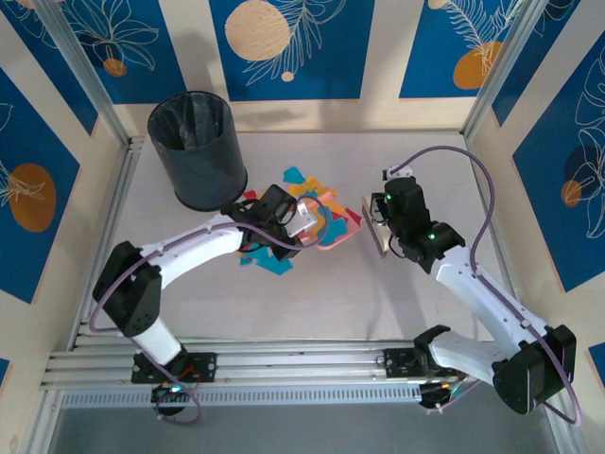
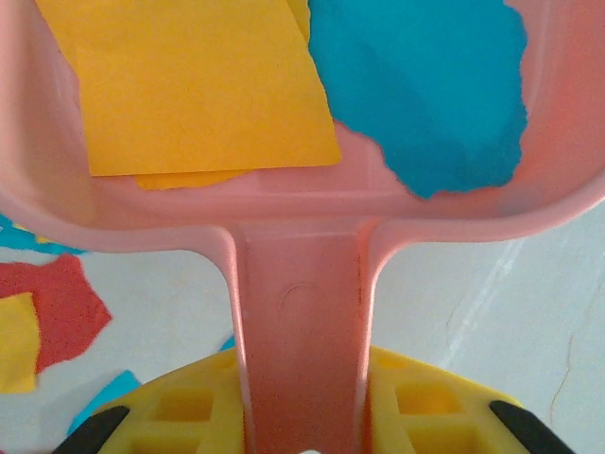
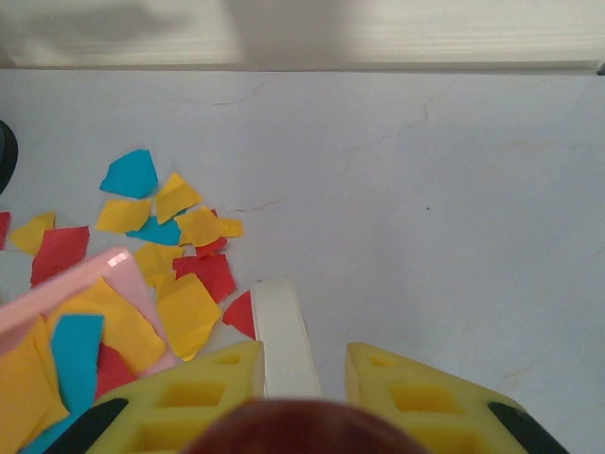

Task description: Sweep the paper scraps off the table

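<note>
Red, yellow and cyan paper scraps point(image 1: 301, 178) lie in a patch at the middle of the white table point(image 1: 312, 303). My left gripper point(image 1: 298, 222) is shut on the handle of a pink dustpan point(image 1: 331, 232), which is held above the scraps. In the left wrist view the yellow fingers point(image 2: 170, 416) flank the handle and the dustpan point(image 2: 284, 203) holds a yellow and a cyan scrap point(image 2: 198, 85). My right gripper point(image 1: 383, 222), to the right of the pan, is shut on a white-edged brush point(image 3: 284, 331). Loose scraps point(image 3: 189, 227) lie left of the brush, beside the pan's lip point(image 3: 95, 274).
A black waste bin point(image 1: 198, 151) with a liner stands at the back left, close behind the left arm. Aluminium rails point(image 1: 104, 218) and blue floral wall panels enclose the table. Bare white surface point(image 3: 425, 189) stretches right of the brush.
</note>
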Controlling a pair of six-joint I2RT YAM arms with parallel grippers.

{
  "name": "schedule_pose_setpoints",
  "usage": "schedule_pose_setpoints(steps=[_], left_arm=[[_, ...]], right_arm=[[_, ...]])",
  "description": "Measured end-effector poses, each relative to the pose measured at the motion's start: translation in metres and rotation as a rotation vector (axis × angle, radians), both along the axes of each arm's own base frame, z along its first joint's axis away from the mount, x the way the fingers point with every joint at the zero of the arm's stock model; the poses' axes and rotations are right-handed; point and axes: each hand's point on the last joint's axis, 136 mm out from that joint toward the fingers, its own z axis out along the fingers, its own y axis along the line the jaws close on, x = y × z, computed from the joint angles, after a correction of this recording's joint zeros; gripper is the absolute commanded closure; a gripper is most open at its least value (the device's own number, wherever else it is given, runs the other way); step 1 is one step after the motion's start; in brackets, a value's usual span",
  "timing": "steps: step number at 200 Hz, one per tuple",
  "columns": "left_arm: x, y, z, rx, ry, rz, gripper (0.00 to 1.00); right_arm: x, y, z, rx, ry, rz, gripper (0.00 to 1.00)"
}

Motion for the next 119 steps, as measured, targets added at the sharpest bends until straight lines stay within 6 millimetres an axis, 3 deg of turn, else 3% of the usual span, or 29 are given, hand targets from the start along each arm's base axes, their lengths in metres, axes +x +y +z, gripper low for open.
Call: schedule_pose_setpoints(steps=[50, 119], left_arm=[[0.013, 0.008, 0.043, -0.110, -0.069, 0.079, 1.00], [0.038, 0.024, 0.093, -0.303, -0.028, 0.204, 1.00]], right_arm=[[-0.001, 0.001, -0.004, 0.014, 0.011, 0.007, 1.00], [-0.001, 0.006, -0.005, 0.031, 0.019, 0.029, 1.00]])
